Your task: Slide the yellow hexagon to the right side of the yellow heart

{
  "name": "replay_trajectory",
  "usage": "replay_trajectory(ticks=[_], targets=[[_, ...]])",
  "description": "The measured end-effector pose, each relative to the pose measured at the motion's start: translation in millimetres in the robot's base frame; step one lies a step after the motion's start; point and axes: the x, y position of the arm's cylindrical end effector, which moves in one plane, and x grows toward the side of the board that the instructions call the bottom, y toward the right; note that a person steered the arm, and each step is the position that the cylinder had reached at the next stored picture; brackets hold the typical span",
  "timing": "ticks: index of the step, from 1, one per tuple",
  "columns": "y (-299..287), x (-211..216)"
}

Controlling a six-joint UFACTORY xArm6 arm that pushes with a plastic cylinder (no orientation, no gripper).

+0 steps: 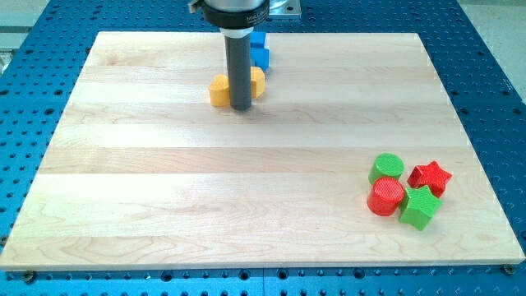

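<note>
Two yellow blocks lie near the view's top, left of centre. One yellow block (219, 90) shows to the left of the rod and looks like the heart. The other yellow block (257, 80) shows to the right of the rod; the rod hides part of it, and it may be the hexagon. My tip (240, 108) rests on the board right in front of the two blocks, between them, close to or touching both.
Two blue blocks (260, 51) sit just above the yellow ones at the board's top edge. At the view's lower right lie a green cylinder (387, 168), a red star (431, 177), a red cylinder (385, 197) and a green block (420, 207).
</note>
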Motion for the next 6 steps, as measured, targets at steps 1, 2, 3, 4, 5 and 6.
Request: replay_trajectory(ticks=[1,2,3,4,5,6], targets=[[44.1,0.8],[73.2,-29.9],[58.4,-73.9],[23.4,-58.1],[10.2,-54.9],[44.0,-54.9]])
